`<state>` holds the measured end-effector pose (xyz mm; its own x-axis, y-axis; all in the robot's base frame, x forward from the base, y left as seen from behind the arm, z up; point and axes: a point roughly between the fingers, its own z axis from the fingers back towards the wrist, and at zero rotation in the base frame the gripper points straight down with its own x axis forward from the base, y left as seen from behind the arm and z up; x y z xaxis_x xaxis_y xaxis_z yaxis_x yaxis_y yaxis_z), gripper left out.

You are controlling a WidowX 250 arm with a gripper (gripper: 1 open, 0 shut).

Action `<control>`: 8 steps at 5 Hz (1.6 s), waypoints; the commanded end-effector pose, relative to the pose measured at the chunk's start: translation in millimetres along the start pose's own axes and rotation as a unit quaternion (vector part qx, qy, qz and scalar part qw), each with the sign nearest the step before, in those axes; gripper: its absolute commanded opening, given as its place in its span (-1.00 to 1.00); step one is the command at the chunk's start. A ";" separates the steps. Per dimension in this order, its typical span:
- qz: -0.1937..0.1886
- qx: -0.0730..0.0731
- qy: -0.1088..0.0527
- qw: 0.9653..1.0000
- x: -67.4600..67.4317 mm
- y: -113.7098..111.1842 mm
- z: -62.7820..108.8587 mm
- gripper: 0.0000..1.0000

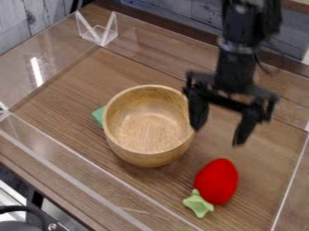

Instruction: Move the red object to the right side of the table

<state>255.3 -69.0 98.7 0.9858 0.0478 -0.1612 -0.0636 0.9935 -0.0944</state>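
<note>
The red object (218, 180), a small strawberry-shaped toy with a pale green cap at its lower left, lies on the table (108, 77) near the front right corner, right of the wooden bowl. My gripper (225, 118) hangs above and behind it, pointing down, its two dark fingers (197, 110) spread wide apart. Nothing sits between them, and the gripper is clear of the toy.
A round wooden bowl (150, 124) stands at the middle of the table, just left of the gripper. A flat green piece (101, 116) peeks out behind the bowl's left side. Low clear acrylic walls (49, 144) border the tabletop. A clear stand (97, 29) sits at the back left.
</note>
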 end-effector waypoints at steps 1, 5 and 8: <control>-0.013 -0.018 -0.054 0.998 15.8 11.0 38.0 1.00; 0.012 -0.009 -0.128 0.992 30.9 32.5 69.8 1.00; -0.017 -0.002 -0.125 0.992 49.8 -16.6 60.9 1.00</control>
<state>309.2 -73.8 132.8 0.9986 0.0451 0.0259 -0.0427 0.9955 -0.0845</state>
